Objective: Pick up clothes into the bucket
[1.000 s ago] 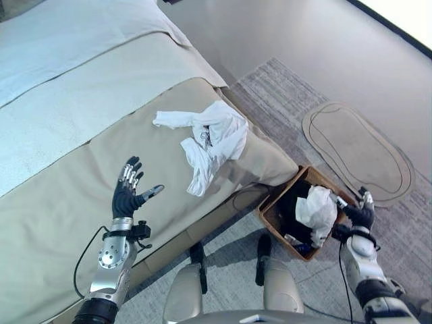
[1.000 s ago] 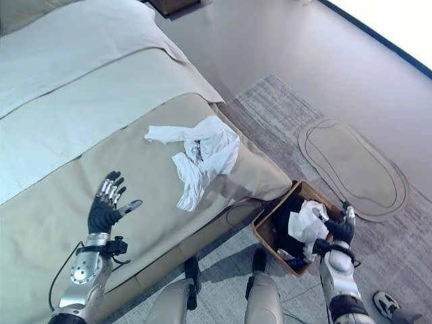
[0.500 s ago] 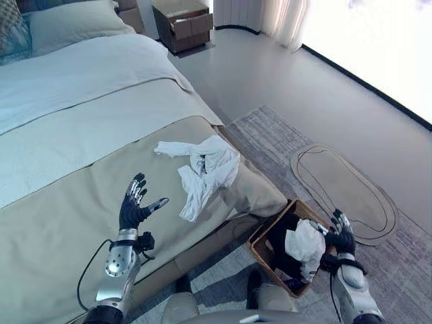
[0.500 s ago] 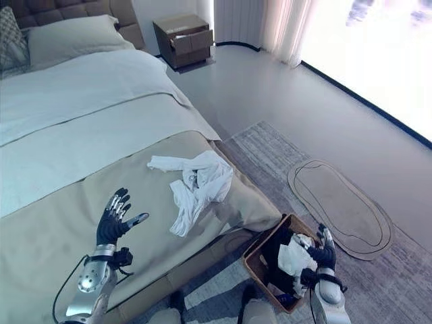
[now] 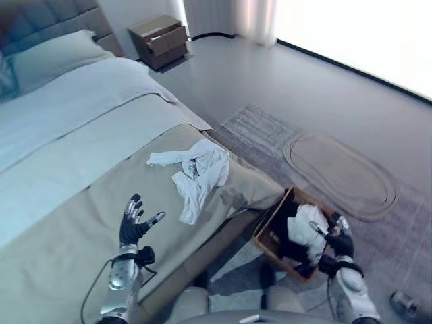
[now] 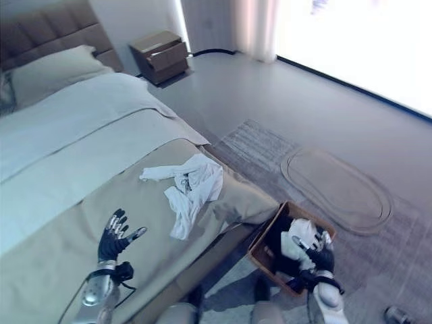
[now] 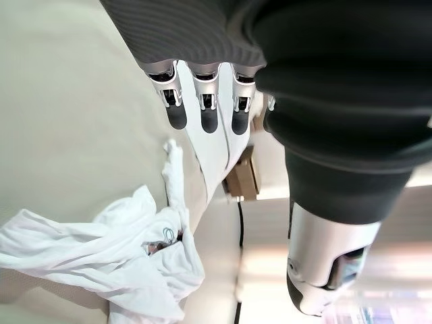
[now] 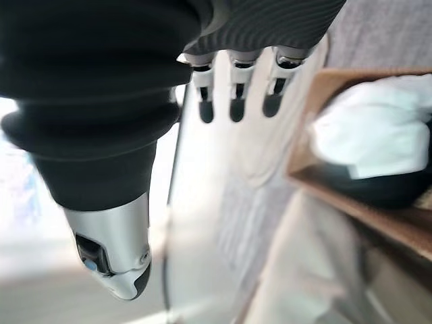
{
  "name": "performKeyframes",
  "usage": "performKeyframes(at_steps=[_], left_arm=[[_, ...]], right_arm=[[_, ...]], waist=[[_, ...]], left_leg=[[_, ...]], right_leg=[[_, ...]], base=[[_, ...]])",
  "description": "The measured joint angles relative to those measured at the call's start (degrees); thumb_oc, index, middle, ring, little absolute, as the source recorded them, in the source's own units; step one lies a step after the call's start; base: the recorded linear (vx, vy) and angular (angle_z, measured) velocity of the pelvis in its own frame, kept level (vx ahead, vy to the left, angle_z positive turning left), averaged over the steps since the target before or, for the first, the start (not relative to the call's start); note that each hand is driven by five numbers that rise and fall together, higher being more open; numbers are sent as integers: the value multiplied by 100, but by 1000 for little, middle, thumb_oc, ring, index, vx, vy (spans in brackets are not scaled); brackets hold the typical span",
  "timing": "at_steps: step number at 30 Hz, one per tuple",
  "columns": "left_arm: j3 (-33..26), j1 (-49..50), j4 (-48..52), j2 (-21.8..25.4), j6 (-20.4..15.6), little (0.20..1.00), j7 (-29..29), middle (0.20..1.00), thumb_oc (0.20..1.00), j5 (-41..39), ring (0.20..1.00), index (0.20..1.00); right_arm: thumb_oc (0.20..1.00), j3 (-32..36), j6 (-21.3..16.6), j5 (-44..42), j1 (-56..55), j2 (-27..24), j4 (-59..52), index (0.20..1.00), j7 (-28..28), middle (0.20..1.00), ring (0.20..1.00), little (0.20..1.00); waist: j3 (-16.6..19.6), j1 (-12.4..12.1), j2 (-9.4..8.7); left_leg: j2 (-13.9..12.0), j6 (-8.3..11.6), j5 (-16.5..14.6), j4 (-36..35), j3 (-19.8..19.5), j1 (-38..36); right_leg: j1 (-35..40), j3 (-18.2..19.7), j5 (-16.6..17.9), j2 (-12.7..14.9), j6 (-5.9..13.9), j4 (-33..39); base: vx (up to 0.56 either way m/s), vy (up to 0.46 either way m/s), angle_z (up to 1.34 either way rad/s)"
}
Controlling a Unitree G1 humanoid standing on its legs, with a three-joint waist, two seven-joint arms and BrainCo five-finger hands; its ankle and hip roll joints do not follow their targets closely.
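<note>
Left eye view: white clothes (image 5: 199, 170) lie on the bed (image 5: 67, 202); the left hand (image 5: 133, 221) hovers near them, fingers spread.

Right eye view: the right hand (image 6: 320, 258), fingers relaxed and empty, sits over the bucket (image 6: 260, 246).

Next step, by judgement: left hand reaches for and grasps the clothes.

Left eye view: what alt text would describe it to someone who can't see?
A crumpled white garment lies on a beige bed, the robot's open left hand raised nearby. Its right hand hovers by a brown bucket holding clothes.
</note>
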State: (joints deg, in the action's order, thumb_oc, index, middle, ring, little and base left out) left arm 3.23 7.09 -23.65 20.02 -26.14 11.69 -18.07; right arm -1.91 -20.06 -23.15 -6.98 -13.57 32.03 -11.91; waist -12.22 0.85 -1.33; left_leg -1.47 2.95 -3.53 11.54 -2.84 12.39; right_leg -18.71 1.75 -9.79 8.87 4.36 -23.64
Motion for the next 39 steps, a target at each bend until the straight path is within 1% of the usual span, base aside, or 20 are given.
performKeyframes(at_steps=[1,2,3,4,5,6,7,8,14,18,24,27,28,30,31,32,33,35,36,39], left_arm=[[15,77,-58,-10,14,1000,152,1000,1000,134,1000,1000],[10,78,-37,-18,3,1000,238,1000,1000,173,1000,1000],[5,-140,-72,95,-32,1000,490,1000,1000,309,1000,1000],[17,-327,-134,160,-29,1000,580,1000,1000,417,1000,1000],[13,-656,-185,272,-25,1000,756,1000,1000,587,1000,1000],[23,-1043,-422,357,-45,1000,1028,1000,1000,809,1000,1000],[24,-1229,-542,375,-26,1000,1148,1000,1000,892,1000,1000],[43,-1579,-764,410,-5,1000,1385,1000,1000,1084,1000,1000],[264,-2412,-1352,634,223,1000,2096,1000,1000,1806,1000,1000],[266,-2620,-1591,914,359,1000,2292,1000,1000,1970,1000,1000],[241,-2496,-1446,751,340,1000,2312,1000,1000,1955,1000,1000],[238,-2295,-1310,741,305,1000,2287,1000,1000,1953,1000,1000],[233,-2213,-1394,655,304,1000,2212,1000,1000,1938,1000,1000],[306,-2008,-1484,429,301,1000,2080,1000,1000,1915,1000,1000],[416,-1906,-1543,341,291,1000,1975,1000,1000,1902,1000,1000],[456,-1866,-1569,344,288,1000,1919,1000,1000,1899,1000,1000],[450,-1767,-1566,363,278,1000,1810,1000,1000,1896,1000,1000],[364,-1538,-1450,406,279,1000,1694,1000,1000,1830,1000,1000],[323,-1489,-1427,406,279,1000,1678,1000,1000,1825,1000,1000],[91,-1265,-1411,423,281,1000,1622,1000,1000,1588,1000,1000]], right_arm=[[1000,-106,4,0,127,-110,-26,1000,9,1000,1000,1000],[1000,-164,2,-5,266,-169,-40,1000,2,1000,1000,1000],[1000,-348,13,-3,408,-258,-89,1000,-9,1000,1000,1000],[1000,-422,19,-3,378,-295,-158,1000,-8,1000,1000,1000],[1000,-535,22,-4,384,-287,-194,1000,-8,1000,1000,1000],[1000,-688,25,-3,602,-345,-163,1000,-64,1000,1000,1000],[1000,-729,35,-4,778,-359,-159,1000,-74,1000,1000,1000],[1000,-842,35,-1,1024,-360,-198,1000,-113,1000,1000,1000],[1000,-1082,18,39,1775,-444,-256,1000,-255,1000,1000,1000],[1000,-1103,7,76,2048,-465,-262,1000,-345,1000,1000,1000],[1000,-1043,7,119,1873,-474,-245,1000,-392,1000,1000,1000],[1000,-881,6,118,1769,-493,-236,1000,-354,1000,1000,1000],[1000,-769,10,115,1724,-488,-181,1000,-333,1000,1000,1000],[1000,-648,4,109,1450,-510,-133,1000,-338,1000,1000,1000],[1000,-616,3,107,1215,-520,-68,1000,-325,1000,1000,1000],[1000,-595,3,96,1130,-504,5,1000,-313,1000,1000,1000],[1000,-569,8,86,1052,-485,80,1000,-268,1000,1000,1000],[1000,-578,12,32,925,-400,101,1000,-195,1000,1000,1000],[1000,-578,14,6,881,-366,102,1000,-181,1000,1000,1000],[1000,-575,17,-61,986,-252,228,1000,-103,1000,1000,1000]], waist=[[-36,-79,234],[-49,-201,442],[-191,-154,462],[-230,-144,370],[-298,-135,127],[-437,-171,148],[-547,-143,225],[-678,-33,204],[-1139,21,26],[-1392,136,-115],[-1419,136,-178],[-1411,133,-192],[-1412,148,-185],[-1323,172,-168],[-1083,193,-171],[-1016,196,-197],[-994,185,-207],[-959,148,-157],[-948,124,-165],[-896,123,-138]], left_leg=[[-126,-63,22,113,-43,283],[-344,-166,27,92,42,504],[-356,-286,113,121,222,828],[-243,-316,214,103,287,915],[-26,-259,291,145,374,1076],[-56,-218,273,323,379,1360],[-103,-206,302,325,351,1451],[-99,-163,449,224,367,1507],[-112,-103,523,237,448,1765],[-146,-112,583,259,471,1923],[-138,-108,588,324,419,1593],[-108,-84,428,339,375,1249],[-90,-176,263,414,378,1077],[-41,-199,158,362,409,717],[35,-225,26,390,331,691],[123,-326,-29,427,326,688],[194,-416,-18,416,289,557],[274,-580,-61,375,255,410],[292,-615,-72,350,246,374],[297,-877,106,-141,64,90]], right_leg=[[-56,0,92,-141,223,642],[-111,-10,240,-271,255,756],[-414,19,53,-70,302,-49],[-387,24,-40,169,358,-192],[-58,61,7,481,446,155],[125,24,33,559,761,750],[137,-61,218,501,709,929],[106,-73,383,514,725,1114],[-107,-41,567,521,627,1358],[-171,-54,775,463,694,1518],[393,-179,815,454,691,1782],[759,-255,811,445,681,1773],[809,-238,804,455,673,1477],[757,-199,800,534,637,678],[557,-176,803,595,531,157],[472,-141,834,634,486,-110],[255,0,981,690,284,-661],[-26,293,1160,668,148,-1299],[-53,298,1140,656,154,-1362],[-52,220,539,258,357,-926]], base=[[-134,169,-131],[-126,175,-138],[-118,157,-63],[-78,102,-22],[-51,104,-12],[-41,98,-15],[-45,95,-11],[-59,86,1],[-35,39,-8],[25,5,0],[92,28,6],[154,148,4],[142,212,1],[159,241,16],[153,232,33],[140,204,39],[127,145,24],[150,70,11],[155,2,0],[148,-70,10]])
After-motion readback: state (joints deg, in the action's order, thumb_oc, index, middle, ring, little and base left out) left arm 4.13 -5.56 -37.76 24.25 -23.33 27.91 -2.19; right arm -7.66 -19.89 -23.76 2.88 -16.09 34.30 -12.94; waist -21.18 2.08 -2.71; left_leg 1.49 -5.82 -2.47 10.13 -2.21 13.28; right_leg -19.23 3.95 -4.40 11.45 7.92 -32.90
